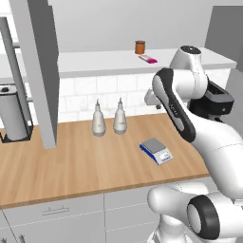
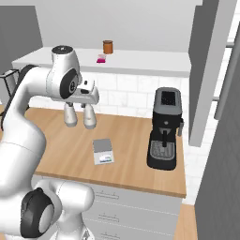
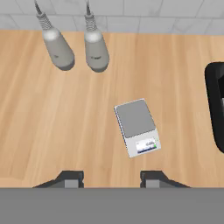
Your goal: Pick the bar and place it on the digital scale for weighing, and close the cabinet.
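Note:
The pink and white bar lies on the shelf of the open cabinet, just right of a brown jar. One cabinet door stands swung out over the counter, and the other door juts out on the right. The digital scale sits on the wooden counter with nothing on its grey plate. My gripper hangs high above the counter and looks down at the scale. It is open, with nothing between its fingertips.
Two grey bottles stand by the tiled wall behind the scale. A black coffee machine sits on the counter's right side. A grey cylinder in a black stand is at the far left. Drawers run below the counter.

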